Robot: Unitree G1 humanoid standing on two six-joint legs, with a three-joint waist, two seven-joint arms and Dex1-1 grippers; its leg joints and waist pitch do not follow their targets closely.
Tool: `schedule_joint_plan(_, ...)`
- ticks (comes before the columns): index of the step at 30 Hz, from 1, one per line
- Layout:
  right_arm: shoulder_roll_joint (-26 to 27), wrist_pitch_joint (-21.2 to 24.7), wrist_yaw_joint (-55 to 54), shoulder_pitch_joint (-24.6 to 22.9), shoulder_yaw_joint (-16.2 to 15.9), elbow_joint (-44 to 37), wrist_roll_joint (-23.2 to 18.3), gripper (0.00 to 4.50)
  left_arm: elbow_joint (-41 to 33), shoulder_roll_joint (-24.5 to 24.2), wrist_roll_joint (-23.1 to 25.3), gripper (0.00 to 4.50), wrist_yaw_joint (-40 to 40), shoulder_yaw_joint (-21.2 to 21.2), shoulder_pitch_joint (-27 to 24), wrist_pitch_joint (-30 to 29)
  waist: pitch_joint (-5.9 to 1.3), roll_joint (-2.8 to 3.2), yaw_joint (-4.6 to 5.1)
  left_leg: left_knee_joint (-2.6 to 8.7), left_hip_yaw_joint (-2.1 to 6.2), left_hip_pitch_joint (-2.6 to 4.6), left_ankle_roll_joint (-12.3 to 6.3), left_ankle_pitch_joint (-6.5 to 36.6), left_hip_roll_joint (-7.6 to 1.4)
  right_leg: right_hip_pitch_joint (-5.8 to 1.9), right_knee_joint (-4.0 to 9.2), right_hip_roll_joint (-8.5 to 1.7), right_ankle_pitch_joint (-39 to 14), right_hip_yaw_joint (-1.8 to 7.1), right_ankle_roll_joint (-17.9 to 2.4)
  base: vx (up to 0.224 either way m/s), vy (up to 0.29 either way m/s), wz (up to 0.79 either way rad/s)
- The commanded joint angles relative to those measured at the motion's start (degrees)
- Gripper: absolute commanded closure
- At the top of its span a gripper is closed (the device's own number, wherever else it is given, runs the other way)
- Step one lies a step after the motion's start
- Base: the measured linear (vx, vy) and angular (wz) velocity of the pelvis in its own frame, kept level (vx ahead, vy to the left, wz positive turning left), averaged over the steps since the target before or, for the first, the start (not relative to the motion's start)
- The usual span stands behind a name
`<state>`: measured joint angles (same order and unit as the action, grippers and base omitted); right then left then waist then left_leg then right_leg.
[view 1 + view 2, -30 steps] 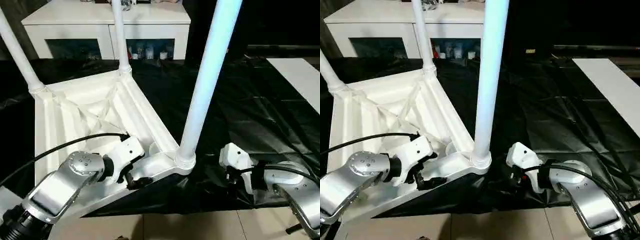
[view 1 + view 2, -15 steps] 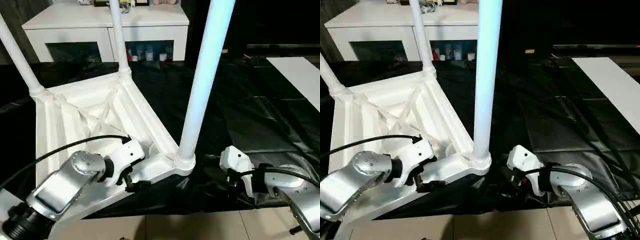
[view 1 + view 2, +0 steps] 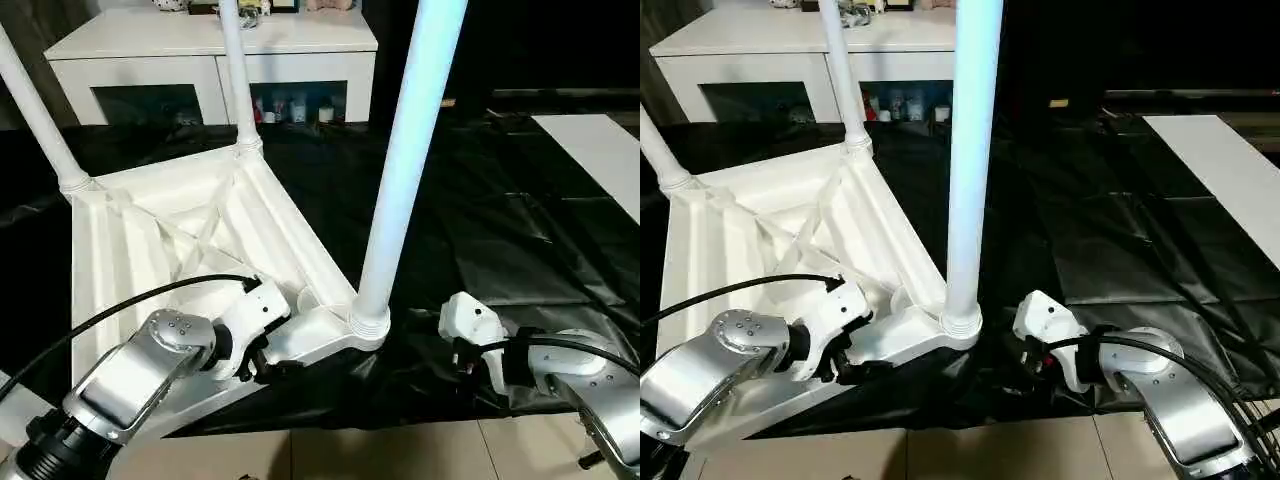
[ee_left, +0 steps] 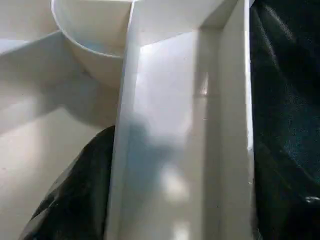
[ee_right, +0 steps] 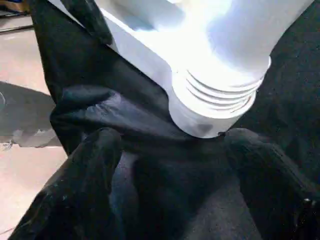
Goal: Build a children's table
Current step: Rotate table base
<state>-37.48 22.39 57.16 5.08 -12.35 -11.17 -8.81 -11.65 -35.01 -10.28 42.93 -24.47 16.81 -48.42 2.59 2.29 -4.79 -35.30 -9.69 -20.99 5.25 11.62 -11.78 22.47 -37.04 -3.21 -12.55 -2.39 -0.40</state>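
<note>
Left eye view: an upturned white tabletop (image 3: 190,240) lies on a black sheet (image 3: 520,250) spread over a work table, ribbed underside facing up. Three white legs stand in its corner sockets: a near leg (image 3: 405,160), a far leg (image 3: 236,70) and one at the left edge (image 3: 35,110). The left gripper (image 3: 262,368) sits at the tabletop's near rim, beside the near leg's socket; its fingers straddle the rim wall, somewhat apart, though a firm grip cannot be confirmed. The right gripper (image 3: 1032,362) rests low on the sheet just right of that socket, fingers about half open with nothing between them. Behind stands a white cabinet (image 3: 215,50) with glass doors and small items inside. A white board (image 3: 600,160) lies at far right. No readable writing anywhere.
</note>
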Motion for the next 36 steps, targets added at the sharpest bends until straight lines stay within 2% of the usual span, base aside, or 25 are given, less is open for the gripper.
schedule_joint_plan(1, -0.4, 0.1, -0.2, 1.0, -0.5, -0.6, 0.5, 0.82, 0.1, -0.7, 0.8, 1.18, -0.8, 1.9, -0.2, -0.5, -2.75, -0.32, -0.02, 4.42, 0.58, 0.14, -1.57, 11.5, -0.86, -2.12, 6.07, -3.53, -16.8, 2.43, -8.1, 0.000, 0.000, 0.00)
schedule_joint_plan(3, -0.4, 0.1, -0.3, 1.1, -0.6, -0.6, 0.6, 0.82, 0.4, -0.8, 1.0, 1.22, -0.4, 1.7, -0.1, 0.5, -2.77, -0.28, -0.01, 4.40, 0.58, 0.10, -1.61, 11.4, -0.87, -2.12, 6.05, -3.52, -16.1, 2.43, -8.2, 0.000, 0.000, 0.00)
schedule_joint_plan(4, -0.3, 0.0, -0.4, 1.2, -0.6, -0.5, 0.6, 0.82, 1.3, -1.1, 1.7, 1.24, 0.1, 1.1, 0.1, 3.0, -2.78, -0.26, -0.02, 4.42, 0.58, 0.14, -1.59, 11.4, -0.89, -2.10, 6.02, -3.50, -16.0, 2.42, -8.3, 0.000, 0.000, 0.00)
schedule_joint_plan(5, -0.2, 0.0, -0.5, 1.3, -0.6, -0.4, 0.7, 0.82, 4.0, -1.8, 3.5, 1.25, 1.7, -0.5, 1.0, 9.0, -2.69, -0.18, -0.10, 4.46, 0.66, 0.04, -1.93, 11.6, -0.76, -2.05, 6.30, -3.46, -16.7, 2.41, -7.8, 0.000, 0.000, 0.00)
schedule_joint_plan(7, -0.2, 0.0, -0.5, 1.4, -0.6, -0.4, 0.7, 0.82, 5.2, -2.0, 4.3, 1.28, 2.2, -1.1, 1.4, 11.4, -2.71, -0.17, -0.12, 4.48, 0.65, 0.16, -1.81, 12.2, -0.80, -1.96, 6.46, -3.47, -17.5, 2.44, -7.4, 0.000, 0.000, 0.00)
schedule_joint_plan(8, -0.2, 0.1, -0.5, 1.4, -0.6, -0.3, 0.7, 0.82, 6.8, -1.8, 4.5, 1.28, 3.6, -1.4, 1.9, 15.2, -2.72, -0.27, -0.22, 4.54, 0.65, 0.21, -1.47, 12.4, -0.80, -1.98, 6.32, -3.50, -17.0, 2.47, -7.5, 0.000, 0.000, 0.00)
schedule_joint_plan(9, -0.2, 0.0, -0.6, 1.5, -0.6, -0.2, 0.8, 0.82, 9.7, -1.3, 5.6, 1.29, 4.5, -2.2, 3.2, 20.5, -2.77, -0.08, -0.31, 4.57, 0.65, 0.32, -1.36, 12.7, -0.90, -1.92, 6.38, -3.56, -17.0, 2.51, -7.5, 0.000, 0.000, 0.00)
schedule_joint_plan(11, -0.3, -0.1, -0.7, 1.6, -0.6, 0.0, 0.9, 0.82, 12.6, -0.7, 7.1, 1.30, 4.3, -3.1, 5.0, 23.7, -2.97, -0.02, -0.58, 4.39, 0.44, 0.92, -1.11, 12.8, -1.01, -1.54, 6.19, -3.42, -14.8, 2.67, -8.0, 0.000, 0.000, 0.00)
schedule_joint_plan(14, -0.2, -0.2, -1.3, 1.8, -0.4, 0.3, 1.2, 0.82, 16.2, 0.5, 8.6, 1.32, 2.9, -3.5, 7.1, 26.6, -2.92, -0.04, -0.66, 4.64, 0.58, 0.48, -0.55, 12.8, -1.09, -2.10, 5.90, -3.72, -14.6, 2.59, -8.4, 0.000, 0.000, 0.00)
schedule_joint_plan(16, 0.3, -0.7, -2.9, 2.4, 0.1, 1.2, 2.1, 0.82, 22.7, 2.2, 10.5, 1.33, 2.0, -4.3, 11.3, 31.1, -2.80, 0.14, -0.62, 4.56, 0.45, 0.51, -0.44, 13.2, -0.85, -1.88, 6.37, -3.60, -15.7, 2.55, -7.9, 0.000, 0.000, 0.00)
schedule_joint_plan(17, 0.3, -0.7, -2.9, 2.4, 0.1, 1.2, 2.1, 0.82, 22.7, 2.2, 10.5, 1.33, 2.0, -4.3, 11.3, 31.1, -3.09, 0.04, -0.81, 4.43, 0.43, 0.81, -0.15, 13.0, -0.96, -1.87, 6.14, -3.71, -15.0, 2.66, -8.1, 0.000, 0.000, 0.00)
schedule_joint_plan(18, 0.5, -0.6, -3.7, 2.6, 0.3, 1.4, 2.5, 0.82, 25.3, 3.0, 11.2, 1.34, 1.8, -4.2, 12.4, 33.3, -3.03, -0.08, -0.79, 4.49, 0.56, 0.24, -0.21, 11.6, -0.89, -2.28, 5.96, -3.76, -13.5, 2.64, -8.1, 0.000, 0.000, 0.00)
schedule_joint_plan(19, 0.5, -0.6, -3.7, 2.6, 0.3, 1.4, 2.5, 0.82, 25.3, 3.0, 11.2, 1.34, 1.8, -4.2, 12.4, 33.3, -3.12, -0.05, -0.83, 4.52, 0.62, 0.21, -0.12, 11.3, -0.96, -2.37, 5.78, -3.82, -12.8, 2.60, -8.2, 0.000, 0.000, 0.00)
schedule_joint_plan(20, 0.8, -0.7, -4.8, 2.8, 0.6, 1.9, 3.0, 0.82, 29.9, 4.0, 12.0, 1.34, 2.3, -4.1, 14.3, 37.2, -3.05, 0.09, -0.70, 4.42, 0.61, 0.08, -0.31, 11.0, -0.77, -2.30, 5.99, -3.71, -12.2, 2.52, -8.1, 0.000, 0.000, 0.00)
schedule_joint_plan(22, 1.1, -0.5, -5.5, 2.9, 0.8, 2.1, 3.1, 0.82, 33.6, 4.8, 12.4, 1.34, 2.6, -4.1, 15.8, 40.3, -3.34, 0.12, -0.77, 4.23, 0.58, 0.24, -0.24, 10.4, -0.80, -2.39, 5.75, -3.75, -10.3, 2.58, -8.6, 0.000, 0.000, 0.00)
schedule_joint_plan(23, 1.1, -0.5, -5.7, 2.9, 0.8, 2.1, 3.2, 0.82, 34.6, 5.1, 12.5, 1.34, 2.9, -4.2, 16.2, 41.2, -3.34, 0.10, -0.82, 4.25, 0.64, -0.01, -0.25, 9.7, -0.81, -2.62, 5.52, -3.80, -8.8, 2.53, -9.0, 0.000, 0.000, 0.00)
schedule_joint_plan(24, 1.1, -0.5, -5.8, 3.0, 0.8, 2.1, 3.2, 0.82, 35.5, 5.1, 12.6, 1.34, 3.3, -4.3, 16.4, 41.9, -3.44, 0.56, -0.80, 4.25, 0.72, 0.10, -0.13, 9.6, -0.94, -2.60, 5.26, -3.86, -7.6, 2.49, -9.4, 0.000, 0.000, 0.00)
schedule_joint_plan(26, 1.0, -0.5, -5.9, 2.9, 0.7, 1.9, 3.1, 0.82, 36.7, 5.2, 12.9, 1.34, 3.6, -4.3, 16.7, 42.9, -3.45, 0.32, -0.71, 4.23, 0.69, 0.10, -0.17, 9.7, -1.00, -2.70, 5.17, -3.87, -6.5, 2.49, -9.9, 0.000, 0.000, 0.00)
schedule_joint_plan(27, 1.1, -0.4, -6.1, 2.7, 0.8, 1.6, 2.9, 0.82, 36.8, 4.9, 12.9, 1.34, 3.8, -4.2, 16.5, 42.5, -3.49, 0.59, -0.62, 4.17, 0.67, 0.13, -0.34, 9.4, -1.02, -2.74, 5.00, -3.83, -4.7, 2.49, -10.6, 0.000, 0.000, 0.00)
schedule_joint_plan(28, 1.2, -0.4, -6.2, 2.6, 1.0, 1.4, 2.8, 0.82, 36.4, 4.6, 11.7, 0.99, 5.6, -3.7, 16.1, 41.6, -3.51, 0.53, -0.59, 4.17, 0.64, 0.14, -0.43, 9.2, -1.05, -2.77, 4.96, -3.83, -4.1, 2.50, -10.8, 0.000, 0.000, 0.00)
schedule_joint_plan(29, 1.4, -0.3, -6.5, 2.4, 1.2, 1.1, 2.5, 0.82, 35.2, 4.3, 9.7, 0.99, 7.7, -2.8, 15.3, 39.5, -3.47, 0.69, -0.57, 4.14, 0.59, 0.11, -0.59, 8.9, -1.01, -2.74, 4.93, -3.85, -3.6, 2.50, -11.2, 0.000, 0.000, 0.00)
schedule_joint_plan(31, 2.2, -0.2, -6.9, 2.1, 1.9, 0.7, 1.7, 0.82, 33.7, 3.7, 7.1, 0.62, 10.2, -1.3, 14.0, 37.9, -3.39, 0.62, -0.34, 4.25, 0.61, 0.07, -0.54, 9.3, -1.02, -2.82, 4.89, -3.92, -4.0, 2.49, -11.7, 0.000, 0.000, 0.00)
schedule_joint_plan(34, 3.1, 0.3, -7.4, 2.3, 3.0, 0.2, 0.2, 0.82, 30.6, 3.2, 4.9, 0.41, 10.0, 0.8, 12.6, 36.3, -3.28, 1.06, 0.05, 4.34, 0.63, 0.15, -0.39, 10.5, -1.12, -2.79, 4.85, -3.96, -5.4, 2.47, -12.0, 0.000, 0.000, 0.00)
schedule_joint_plan(35, 3.4, 0.5, -7.5, 2.4, 3.5, 0.0, -0.5, 0.82, 29.4, 3.1, 4.1, 0.28, 9.4, 1.8, 12.1, 35.9, -3.20, 0.74, 0.18, 4.37, 0.55, 0.21, -0.58, 10.8, -1.14, -2.69, 5.05, -3.85, -5.8, 2.49, -12.2, 0.000, 0.000, 0.00)
schedule_joint_plan(36, 3.7, 1.0, -7.8, 2.6, 4.1, -0.1, -1.2, 0.82, 27.4, 3.3, 2.4, 0.15, 9.1, 3.1, 11.6, 34.7, -3.22, 0.88, 0.09, 4.36, 0.54, 0.26, -0.56, 10.9, -1.21, -2.77, 4.94, -3.97, -5.8, 2.55, -12.5, 0.000, 0.000, 0.00)
